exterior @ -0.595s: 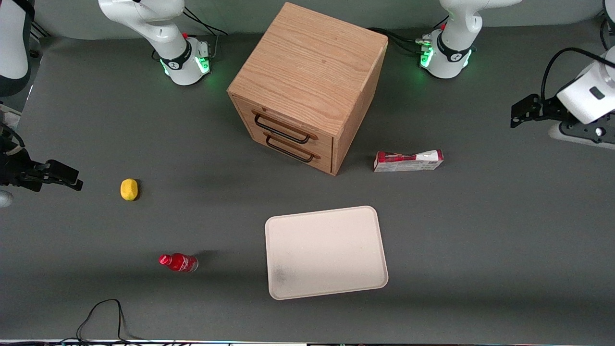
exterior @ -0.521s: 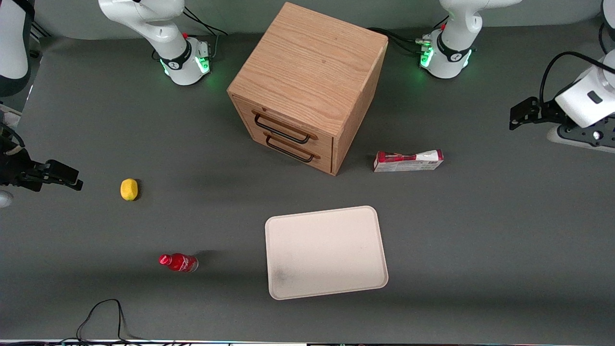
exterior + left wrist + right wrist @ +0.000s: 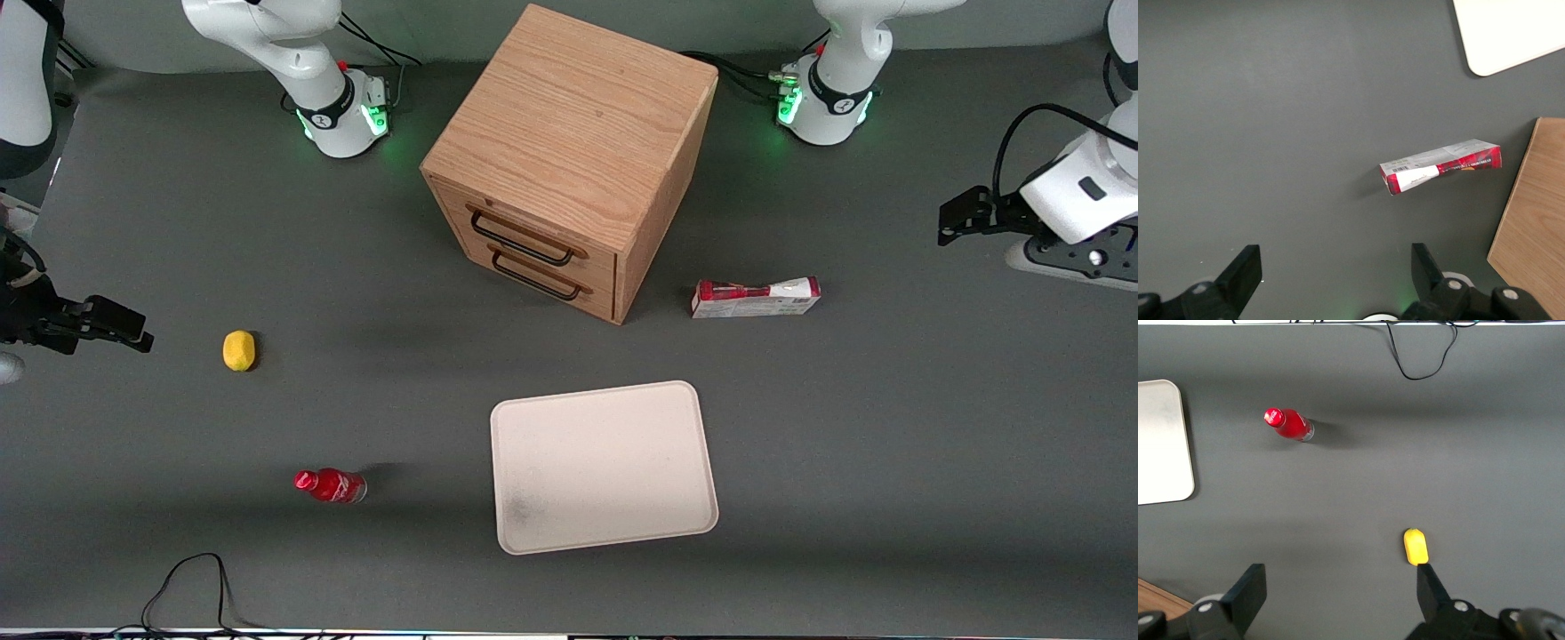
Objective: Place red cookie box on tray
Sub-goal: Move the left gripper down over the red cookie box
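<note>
Front view puts my hand (image 3: 949, 222) up at the working arm's end of the counter (image 3: 889, 427), above bare grey surface and well apart from everything I need. I read its fingers (image 3: 1241, 270) in the left wrist view as spread wide with nothing between them, only counter showing in the gap.

The red cookie box (image 3: 756, 298) lies flat on the counter, just beside the wooden drawer cabinet (image 3: 569, 160) on the working arm's side, near it but not touching. Its long axis runs roughly along the counter's length, with the white end section pointing toward my hand and the red end toward the cabinet. In the left wrist view the box (image 3: 1441, 167) shows its pale barcode panel and a red printed face, with the cabinet's wooden edge (image 3: 1528, 220) close to its red end.

The tray (image 3: 603, 467) sits nearer the front camera than both box and cabinet, flat on the counter, slightly turned, with a faint grey smudge near one of its nearer corners. Nothing rests on it. The box and tray are apart, with a strip of bare counter between them.

Toward the parked arm's end I see a yellow lemon-like object (image 3: 238, 350) and, nearer the camera, a small red bottle (image 3: 330, 485).
</note>
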